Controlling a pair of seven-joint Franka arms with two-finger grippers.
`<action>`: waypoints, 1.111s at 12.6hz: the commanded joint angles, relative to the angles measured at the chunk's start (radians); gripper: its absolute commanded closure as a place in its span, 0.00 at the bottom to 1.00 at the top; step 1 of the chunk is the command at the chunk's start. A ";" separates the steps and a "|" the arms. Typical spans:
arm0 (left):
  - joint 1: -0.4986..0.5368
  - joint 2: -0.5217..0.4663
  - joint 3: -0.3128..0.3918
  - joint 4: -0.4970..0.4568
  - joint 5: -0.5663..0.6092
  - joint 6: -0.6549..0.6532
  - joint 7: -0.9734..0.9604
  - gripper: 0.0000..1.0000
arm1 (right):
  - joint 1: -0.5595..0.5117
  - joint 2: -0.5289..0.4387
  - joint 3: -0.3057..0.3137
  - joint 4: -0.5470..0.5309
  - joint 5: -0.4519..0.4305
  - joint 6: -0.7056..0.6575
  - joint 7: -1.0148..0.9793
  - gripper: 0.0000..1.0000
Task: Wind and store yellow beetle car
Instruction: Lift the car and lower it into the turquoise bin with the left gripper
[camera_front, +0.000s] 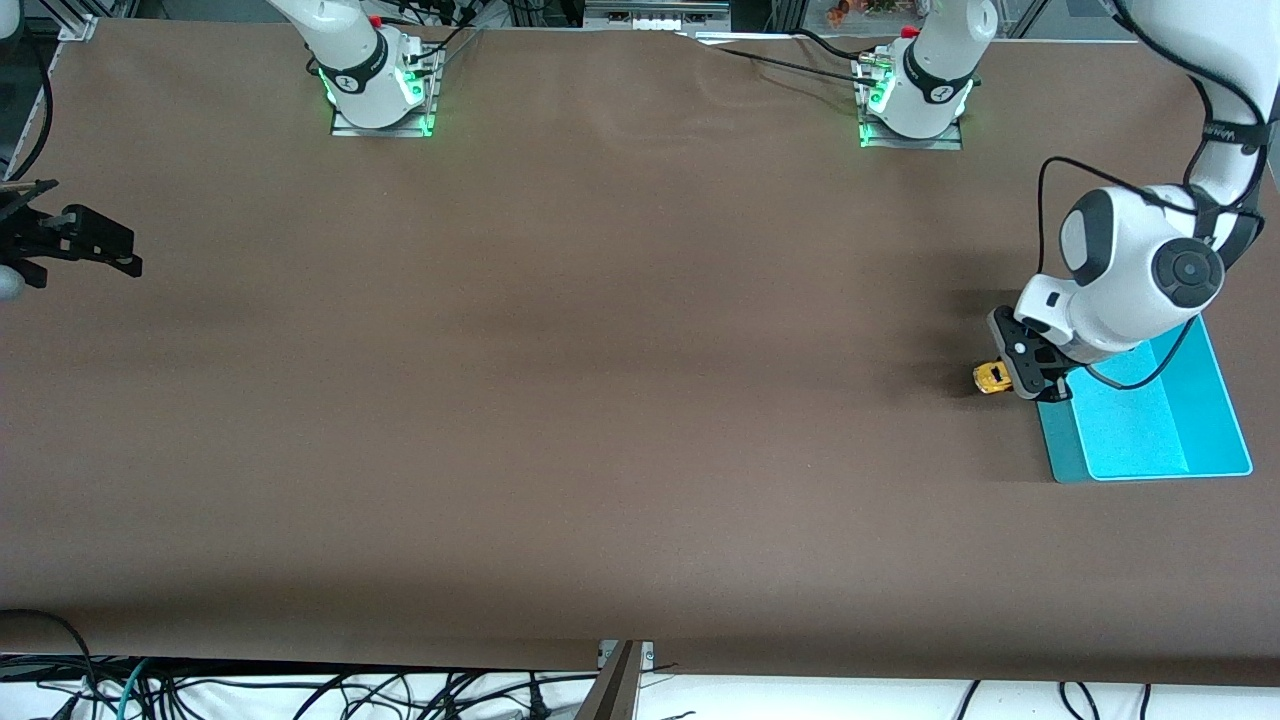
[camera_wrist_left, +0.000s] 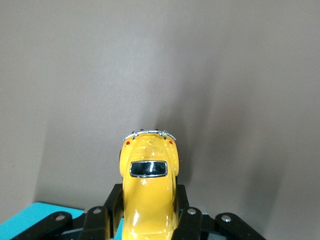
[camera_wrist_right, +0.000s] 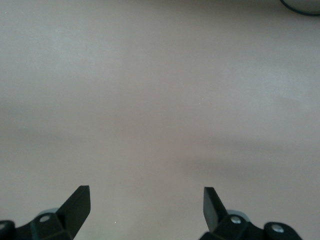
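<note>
- Left gripper clamped the car just beside the bin
- Right gripper waited spread, empty, well apart from bin
- Carrying judged under way; next, release into bin

Brown table carries turquoise bin.

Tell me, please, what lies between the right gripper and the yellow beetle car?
Only bare brown table, as the front view shows. The right gripper waits open; the left gripper holds the yellow beetle car beside the turquoise bin.

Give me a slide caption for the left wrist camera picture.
Left gripper shut on the yellow beetle car over brown table, turquoise bin corner just beside it.
</note>
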 joint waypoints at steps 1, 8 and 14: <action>0.007 -0.067 -0.021 0.022 -0.008 -0.109 -0.034 1.00 | 0.000 -0.009 0.003 -0.011 0.014 0.009 0.014 0.00; 0.162 -0.100 -0.019 0.053 0.105 -0.155 0.244 1.00 | 0.000 -0.009 0.003 -0.011 0.014 0.009 0.013 0.00; 0.332 0.043 -0.016 0.042 0.190 -0.034 0.350 1.00 | -0.002 -0.009 0.001 -0.011 0.014 0.011 0.013 0.00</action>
